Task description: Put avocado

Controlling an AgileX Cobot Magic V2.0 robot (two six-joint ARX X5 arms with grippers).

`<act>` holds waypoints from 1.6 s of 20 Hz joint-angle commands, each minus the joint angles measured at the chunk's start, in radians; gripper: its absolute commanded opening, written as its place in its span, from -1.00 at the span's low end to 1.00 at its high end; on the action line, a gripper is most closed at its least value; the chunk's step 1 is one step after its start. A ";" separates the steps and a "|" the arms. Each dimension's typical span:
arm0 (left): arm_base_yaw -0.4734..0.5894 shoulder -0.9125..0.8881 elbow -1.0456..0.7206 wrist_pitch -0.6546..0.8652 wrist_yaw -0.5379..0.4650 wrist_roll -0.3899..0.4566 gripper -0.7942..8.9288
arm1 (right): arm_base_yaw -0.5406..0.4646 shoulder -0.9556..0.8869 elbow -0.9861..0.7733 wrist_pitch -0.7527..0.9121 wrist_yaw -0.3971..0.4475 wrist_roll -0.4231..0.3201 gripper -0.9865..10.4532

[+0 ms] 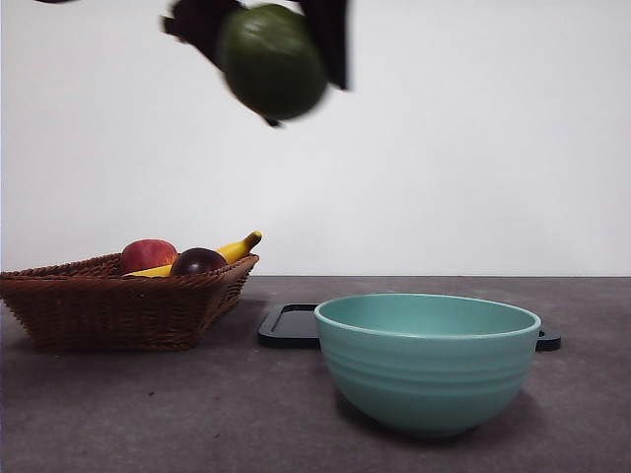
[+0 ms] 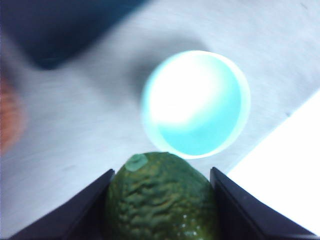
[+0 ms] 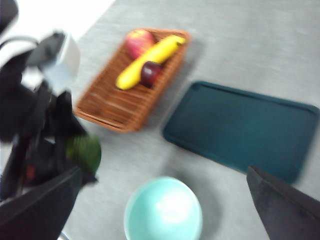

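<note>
Wicker basket (image 1: 108, 305): brown woven tray at the left of the table in the front view; resting flat on the grey surface.
Basket contents: red apple (image 1: 148, 254), dark maroon round fruit (image 1: 198, 261) and banana (image 1: 237, 248), all lying inside the basket; the banana's tip rises over the rim.
Avocado (image 1: 272, 61): dull green, rough-skinned; held high in the air, above the table between the basket and the bowl, well clear of both.
Left gripper (image 2: 160, 200): jaws closed against both sides of the avocado, one black jaw on each flank; in its wrist view the bowl lies below and ahead of the fruit. In the front view it shows as dark shapes behind the avocado at the top edge.
Dark tray (image 1: 292, 325): flat, black-green, rounded corners; lies on the table behind the bowl and just beside the basket.
Bowl (image 1: 428, 363): pale turquoise, ribbed wall, upright; stands at the front right of the table, in front of the tray.
Right gripper (image 3: 165, 210): jaws spread wide apart, nothing between them; positioned high, looking down on the bowl, tray and basket.
Image note: both wrist views are blurred.
</note>
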 commanded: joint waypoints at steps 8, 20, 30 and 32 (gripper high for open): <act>-0.103 0.234 0.010 0.127 0.001 -0.036 -0.46 | 0.004 -0.105 0.020 -0.083 0.047 0.010 0.26; -0.111 0.374 0.010 0.195 0.001 -0.030 -0.46 | 0.004 -0.121 0.020 -0.157 0.093 0.010 0.26; -0.117 0.377 0.023 0.190 0.005 -0.024 0.32 | 0.004 -0.121 0.020 -0.157 0.093 0.010 0.26; -0.116 0.372 0.069 0.129 0.020 -0.003 0.32 | 0.004 -0.121 0.020 -0.157 0.093 0.010 0.26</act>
